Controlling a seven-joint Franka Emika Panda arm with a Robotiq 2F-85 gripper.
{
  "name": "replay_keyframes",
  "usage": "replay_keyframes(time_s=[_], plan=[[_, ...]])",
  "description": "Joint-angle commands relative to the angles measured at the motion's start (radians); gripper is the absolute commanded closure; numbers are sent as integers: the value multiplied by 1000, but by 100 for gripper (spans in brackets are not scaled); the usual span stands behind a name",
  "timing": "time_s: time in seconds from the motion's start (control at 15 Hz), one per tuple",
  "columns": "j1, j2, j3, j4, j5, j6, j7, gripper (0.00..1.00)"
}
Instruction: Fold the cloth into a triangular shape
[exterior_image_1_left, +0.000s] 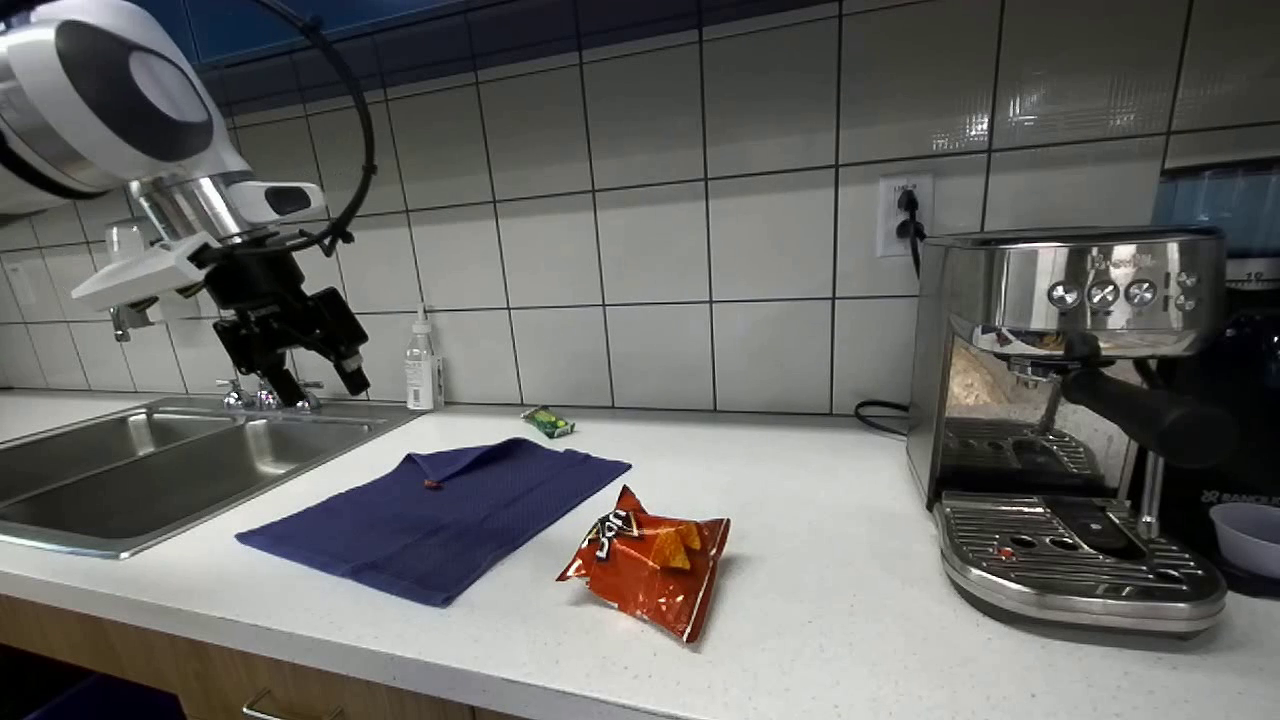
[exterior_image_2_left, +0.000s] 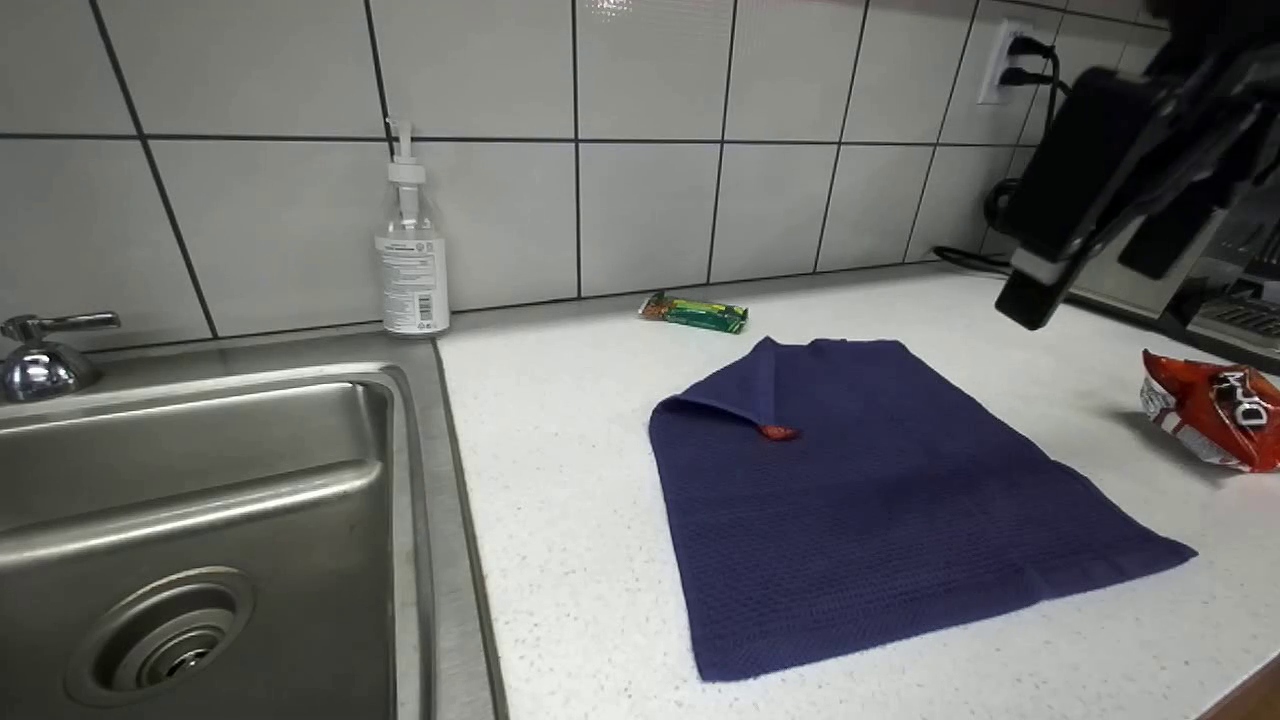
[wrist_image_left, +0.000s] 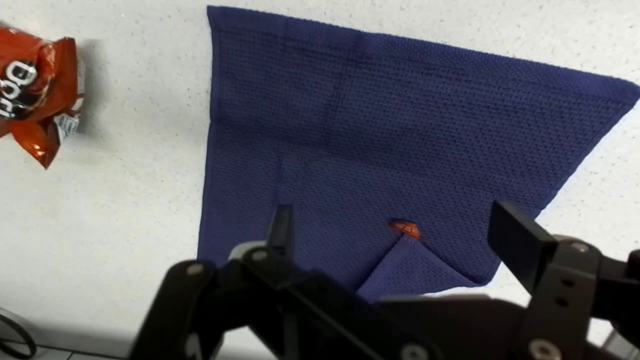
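Observation:
The dark navy-blue cloth lies mostly flat on the white counter, also in an exterior view. One corner, on the wall side toward the sink, is folded over as a small triangular flap. The flap's tip points inward, with a small orange-red tag at it. In the wrist view the cloth fills the middle and the flap shows between the fingers. My gripper is open and empty above the counter, apart from the cloth. It also shows in an exterior view and the wrist view.
An orange-red snack packet lies beside the cloth. A green packet lies near the wall. A steel sink and a pump bottle stand on one side. A coffee machine stands on the other.

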Motion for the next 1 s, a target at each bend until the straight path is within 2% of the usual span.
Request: replay_keyframes(time_s=[0.0,0.47,0.8,0.87,0.93], plan=[[-36,135,1,80,-112,71,16,0],[-11,340,-53,209,-269,130,23,0],[45,468,-108,309,-396,135,82,0],[60,486,-122,327,-393,127,81,0],[68,429,-134,266,-349,139,36,0]])
